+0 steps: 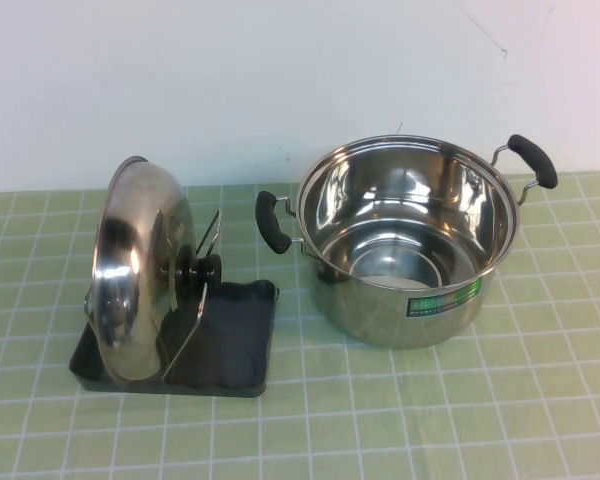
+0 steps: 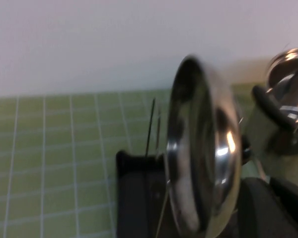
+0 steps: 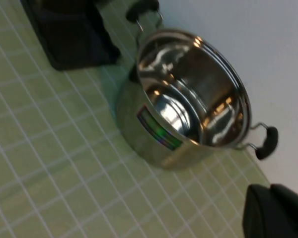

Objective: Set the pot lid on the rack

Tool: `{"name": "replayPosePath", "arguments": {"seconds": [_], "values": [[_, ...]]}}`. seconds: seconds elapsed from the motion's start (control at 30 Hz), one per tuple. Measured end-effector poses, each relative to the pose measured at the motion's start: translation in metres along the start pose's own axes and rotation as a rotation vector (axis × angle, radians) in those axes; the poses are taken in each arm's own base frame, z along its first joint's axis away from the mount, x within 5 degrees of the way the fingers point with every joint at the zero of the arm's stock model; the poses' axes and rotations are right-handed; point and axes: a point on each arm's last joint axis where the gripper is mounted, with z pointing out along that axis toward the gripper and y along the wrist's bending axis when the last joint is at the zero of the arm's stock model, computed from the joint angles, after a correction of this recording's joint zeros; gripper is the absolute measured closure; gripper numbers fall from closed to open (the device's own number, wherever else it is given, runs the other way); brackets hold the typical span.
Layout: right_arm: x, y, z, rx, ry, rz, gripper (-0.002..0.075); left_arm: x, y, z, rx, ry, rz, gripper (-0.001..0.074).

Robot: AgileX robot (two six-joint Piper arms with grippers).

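Lid [image 1: 140, 270] is already standing on edge in the rack [image 1: 235, 345], knob facing the pot [image 1: 405, 240]. Left end effector [image 2: 273, 208] is well away from it, high up; right end effector [image 3: 275, 210] is well away from the pot. Both are shut; neither seems to hold anything.

Pot lid [image 1: 140, 270] standing on edge in the rack [image 1: 230, 350], open steel pot [image 1: 405, 240] just beside, green checked tablecloth [image 1: 460, 420]

My high camera looks down from my own side onto the deep stainless-steel pot with black handles [image 1: 405, 245]. My left wrist camera looks at the round shiny steel lid [image 2: 203, 148], left of that pot. My right wrist camera views the pot [image 3: 188, 99] from above; all three share it.
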Motion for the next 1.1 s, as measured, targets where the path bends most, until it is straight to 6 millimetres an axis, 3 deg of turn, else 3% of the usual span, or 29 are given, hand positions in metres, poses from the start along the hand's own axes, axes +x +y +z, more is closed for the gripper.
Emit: {"name": "replayPosePath", "arguments": {"seconds": [0.07, 0.17, 0.33, 0.47, 0.77, 1.1], "values": [[0.012, 0.008, -0.003, -0.018, -0.069, 0.019, 0.0727, 0.014, -0.003, -0.009, 0.037, -0.086, 0.029, 0.0734], [0.038, 0.028, 0.007, -0.037, -0.125, 0.037, 0.0727, 0.041, -0.004, -0.015, 0.068, -0.163, 0.064, 0.0734], [0.082, 0.065, 0.034, -0.080, -0.209, 0.112, 0.0727, 0.091, -0.004, -0.011, 0.125, -0.163, 0.077, 0.0734], [0.104, 0.081, 0.047, -0.074, -0.263, 0.130, 0.0727, 0.115, -0.002, -0.008, 0.137, -0.165, 0.069, 0.0734], [0.128, 0.101, 0.069, -0.109, -0.198, 0.142, 0.0727, 0.121, -0.001, -0.006, 0.137, -0.163, 0.066, 0.0734], [0.138, 0.109, 0.079, -0.127, -0.157, 0.131, 0.0727, 0.122, -0.001, -0.006, 0.137, -0.162, 0.065, 0.0735]]}}
